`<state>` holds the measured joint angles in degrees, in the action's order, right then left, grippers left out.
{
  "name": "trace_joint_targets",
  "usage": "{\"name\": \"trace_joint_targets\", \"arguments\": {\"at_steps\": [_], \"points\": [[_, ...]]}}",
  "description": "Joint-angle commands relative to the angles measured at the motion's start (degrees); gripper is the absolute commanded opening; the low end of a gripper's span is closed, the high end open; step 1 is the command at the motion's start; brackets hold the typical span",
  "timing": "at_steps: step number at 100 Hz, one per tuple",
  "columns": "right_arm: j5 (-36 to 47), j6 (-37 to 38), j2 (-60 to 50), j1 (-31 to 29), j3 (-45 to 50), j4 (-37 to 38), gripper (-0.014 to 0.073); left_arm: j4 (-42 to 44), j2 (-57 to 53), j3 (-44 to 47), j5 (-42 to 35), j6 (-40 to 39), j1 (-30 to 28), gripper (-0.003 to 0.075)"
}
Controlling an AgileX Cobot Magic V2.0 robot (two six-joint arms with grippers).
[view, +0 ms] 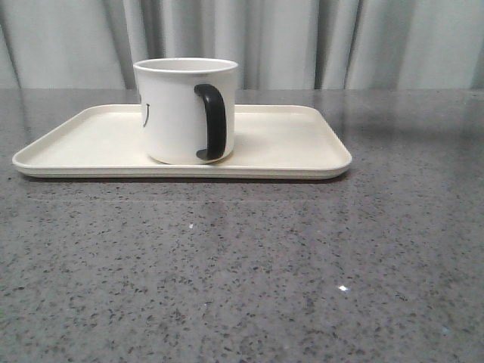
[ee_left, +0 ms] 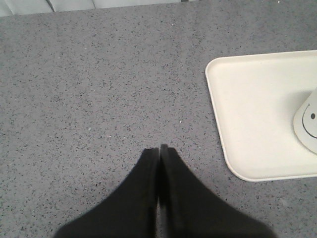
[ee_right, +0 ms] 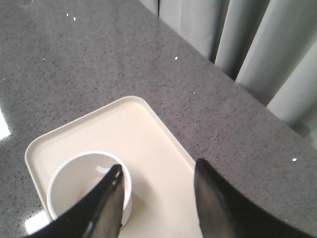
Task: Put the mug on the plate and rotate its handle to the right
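Mug [view: 185, 110] sits mid-plate [view: 302, 147], lots of bare tray toward 3 o'clock; face print mostly hidden. My right end effector [ee_right: 157, 178] hangs wide above, left end effector [ee_left: 159, 148] pinched closed over worktop [view: 242, 265].

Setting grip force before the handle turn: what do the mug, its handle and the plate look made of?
The mug looks like glazed white ceramic: thick rim, soft sheen. The handle appears the same ware under glossy black glaze, judging by its highlights. The plate looks matte cream, with a low moulded rim; melamine or plastic seems likeliest, though matte ceramic is possible.
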<state>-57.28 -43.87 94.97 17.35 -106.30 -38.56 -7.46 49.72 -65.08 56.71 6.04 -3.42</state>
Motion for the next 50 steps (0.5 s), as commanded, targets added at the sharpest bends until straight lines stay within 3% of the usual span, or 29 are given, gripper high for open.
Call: {"name": "trace_joint_targets", "arguments": {"at_steps": [1,50], "points": [[1.4,0.8,-0.6,1.1,-1.8,-0.2,0.0348,-0.7,-0.4,-1.5,-2.9,0.0,-0.2,-0.002],[-0.6,2.7,6.5,7.2,-1.7,3.6,0.0348,-0.7,-0.4,-1.5,-2.6,0.0,-0.2,-0.002]]}}
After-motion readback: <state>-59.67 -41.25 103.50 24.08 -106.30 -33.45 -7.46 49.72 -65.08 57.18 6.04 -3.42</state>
